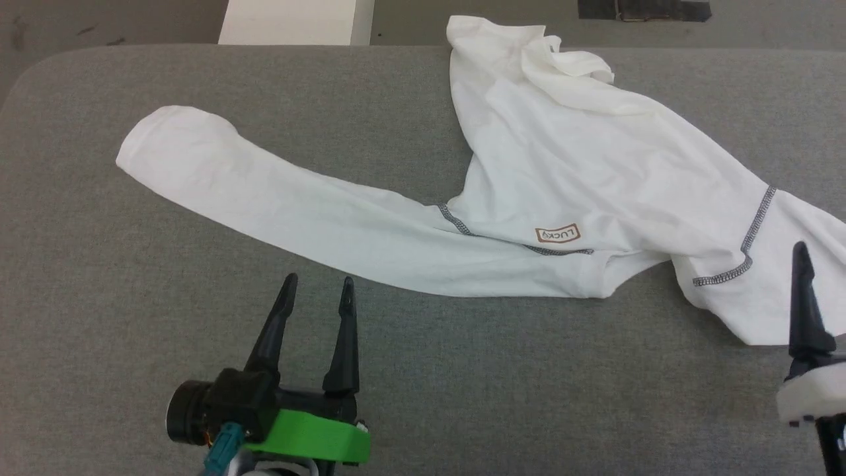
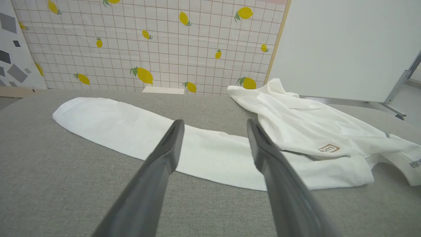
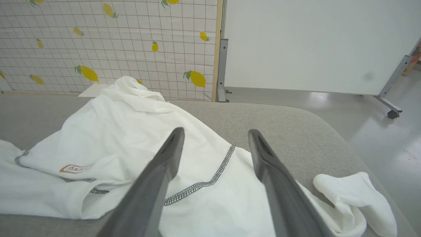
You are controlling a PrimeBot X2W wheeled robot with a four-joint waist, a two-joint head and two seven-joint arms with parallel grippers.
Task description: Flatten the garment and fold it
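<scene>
The garment (image 1: 595,165) is a white thin shirt lying crumpled on the right half of the grey table (image 1: 99,297). One long sleeve (image 1: 231,178) stretches flat to the left. The brown-bordered chest patch (image 1: 557,233) faces up near a dark zigzag seam. The fabric bunches at the table's far edge. My left gripper (image 1: 318,284) stands open just in front of the sleeve, apart from it and holding nothing. My right gripper (image 3: 216,131) is open over the shoulder seam (image 3: 204,184), with nothing between its fingers. One of its fingers (image 1: 803,297) shows at the head view's right edge.
The other sleeve end (image 3: 355,194) lies curled near the table's rounded right corner. A white box (image 1: 291,20) sits beyond the far edge. A lemon-print wall (image 2: 148,42) and a wheeled white board (image 3: 312,42) stand behind the table.
</scene>
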